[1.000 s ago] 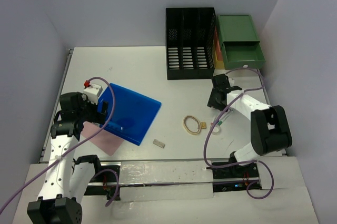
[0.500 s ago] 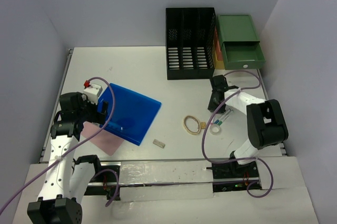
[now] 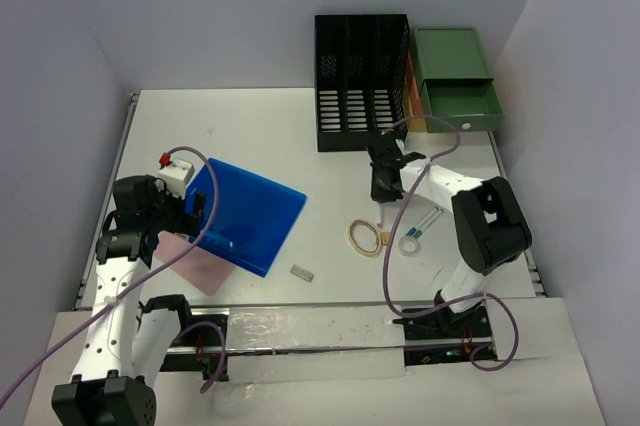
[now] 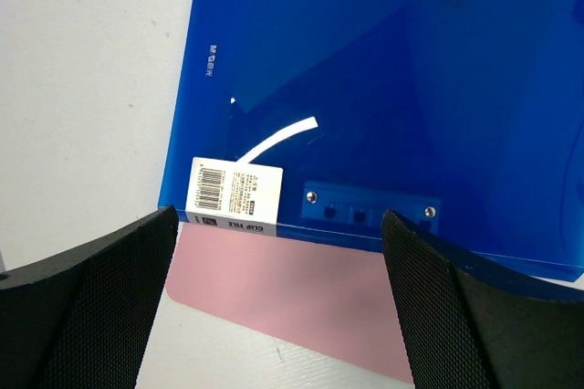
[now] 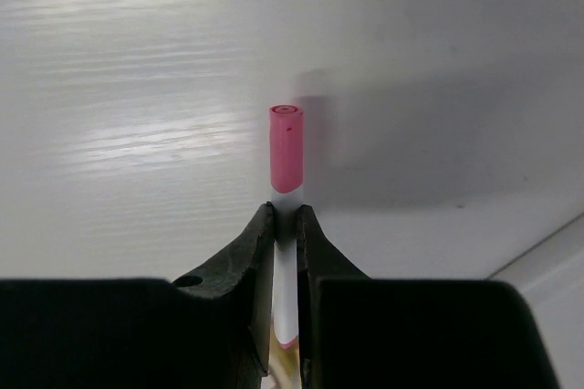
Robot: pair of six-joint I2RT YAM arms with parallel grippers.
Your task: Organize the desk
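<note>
The white desk (image 3: pixel 250 116) bears a blue clip file (image 3: pixel 250 214) lying on a pink sheet (image 3: pixel 195 264) at the left. My left gripper (image 3: pixel 197 209) is open and empty at the file's near-left edge. In the left wrist view its fingers (image 4: pixel 91 302) straddle the pink sheet (image 4: pixel 301 289) just short of the file (image 4: pixel 383 88). My right gripper (image 3: pixel 383 182) hovers in front of the black file rack (image 3: pixel 361 81). In the right wrist view it (image 5: pixel 286 220) is shut on a white pen with a pink cap (image 5: pixel 286 147).
A green drawer unit (image 3: pixel 457 78) with its drawer open stands right of the rack. On the desk lie a tan rubber band (image 3: pixel 364 238), a small yellow piece (image 3: pixel 386 238), two pens (image 3: pixel 424 226), a white ring (image 3: pixel 411 242) and a small eraser (image 3: pixel 302 271).
My right gripper has moved left and away from me, from the right side to the front of the file rack, with the pen in it. The left arm has not moved.
</note>
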